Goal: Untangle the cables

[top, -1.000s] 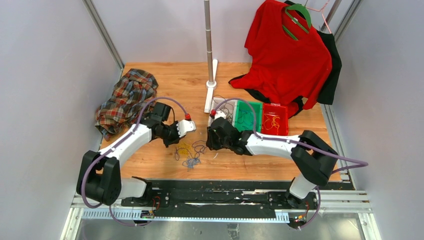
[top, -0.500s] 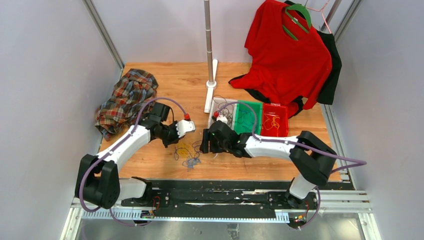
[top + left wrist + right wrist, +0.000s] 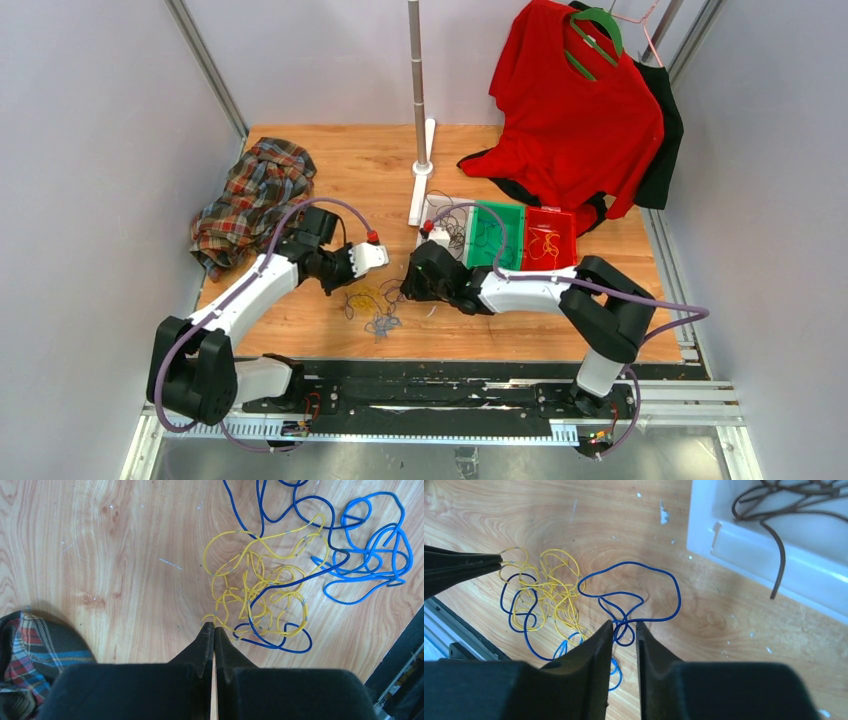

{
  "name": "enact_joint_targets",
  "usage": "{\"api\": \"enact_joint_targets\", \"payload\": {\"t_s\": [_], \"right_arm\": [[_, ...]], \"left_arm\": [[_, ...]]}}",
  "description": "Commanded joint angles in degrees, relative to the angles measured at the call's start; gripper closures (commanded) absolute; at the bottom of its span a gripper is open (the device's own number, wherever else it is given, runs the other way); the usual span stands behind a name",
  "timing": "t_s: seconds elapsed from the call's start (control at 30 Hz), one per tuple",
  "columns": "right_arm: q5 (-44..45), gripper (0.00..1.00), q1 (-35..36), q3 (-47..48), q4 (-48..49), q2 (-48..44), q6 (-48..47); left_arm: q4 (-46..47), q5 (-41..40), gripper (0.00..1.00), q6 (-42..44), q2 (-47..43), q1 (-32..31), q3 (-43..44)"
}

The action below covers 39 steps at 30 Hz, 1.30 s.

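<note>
A loose tangle of cables (image 3: 375,305) lies on the wooden table between my two grippers. In the left wrist view a yellow cable (image 3: 260,585) is crossed by a dark blue cable (image 3: 280,645), and a light blue cable (image 3: 370,560) lies to their right. My left gripper (image 3: 214,626) is shut, its tips pinching a strand at the yellow cable's edge. My right gripper (image 3: 624,625) stands slightly open over a small loop of the dark blue cable (image 3: 634,595), which runs between its tips. The left gripper's fingers (image 3: 464,562) show at the left of the right wrist view.
A white tray (image 3: 744,550) holding dark cables sits just beyond the tangle, with a green tray (image 3: 495,235) and a red tray (image 3: 550,238) beside it. A plaid shirt (image 3: 250,200) lies at the left. A stand pole (image 3: 418,100) and a hung red shirt (image 3: 580,110) are at the back.
My right gripper has slid left toward the tangle and now straddles the blue loop. The left arm has barely moved.
</note>
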Motion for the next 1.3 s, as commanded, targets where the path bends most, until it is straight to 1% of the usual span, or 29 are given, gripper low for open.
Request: {"api": "enact_joint_targets", "payload": {"t_s": [0.0,0.1,0.2,0.33,0.43,0.47,0.57,0.6,0.63,0.73,0.83,0.9,1.03,1.13,1.27], "right_arm": [[2.2,0.86,0.2,1.7,3.2,1.1,-1.6],[3.0,0.99,0.1,1.2,3.7,0.1,-3.3],[4.1,0.99,0.0,-0.1,4.5,-2.4,-5.6],[6.1,0.99,-0.3,-1.8,3.8,-8.4,-8.5],[6.9,0.99,-0.3,-2.4,2.4,-11.4,-9.1],[6.4,0.96,0.0,-2.1,1.4,-11.5,-8.7],[5.9,0.67,2.0,-1.1,-1.1,-10.0,-6.5],[6.1,0.59,2.9,-0.5,-2.1,-9.2,-5.7],[5.8,0.54,3.6,0.3,-3.2,-8.2,-4.5],[4.1,0.46,5.8,3.4,-3.2,-4.6,-4.2],[3.6,0.45,6.4,7.9,-6.1,0.1,-5.3],[5.0,0.45,6.4,9.9,-6.9,2.2,-6.3],[7.8,0.49,6.2,13.7,-9.8,6.7,-8.0],[10.0,0.49,6.2,16.2,-13.3,9.3,-8.2],[13.6,0.52,6.1,17.2,-15.0,11.2,-8.0]], "left_arm": [[-0.3,-3.1,0.99,2.4,-2.0,-0.1,-0.7],[-0.2,-4.3,0.99,3.2,-2.5,-0.1,-0.9],[0.1,-5.8,0.99,4.1,-2.7,0.3,-1.1],[0.1,-7.8,0.99,5.9,-2.6,1.9,-0.7],[-1.0,-7.6,0.99,6.7,-2.7,3.5,-0.2],[-1.4,-7.3,0.99,6.7,-2.7,3.7,-0.2],[-2.0,-5.8,0.99,6.5,-3.5,3.8,-0.8],[-2.1,-5.5,0.99,6.3,-3.7,3.8,-0.9],[-2.1,-5.2,0.99,6.0,-4.0,3.8,-1.0],[-2.5,-4.3,0.99,5.8,-4.3,3.8,-0.9],[-2.7,-3.9,0.99,5.3,-4.3,3.8,-0.6],[-3.0,-3.6,0.99,5.2,-4.3,3.8,-0.4],[-3.4,-3.4,0.99,5.4,-4.8,3.8,-0.5],[-3.6,-3.3,0.99,5.5,-4.9,3.8,-0.7],[-3.7,-2.7,0.99,5.5,-4.9,3.8,-0.6]]}}
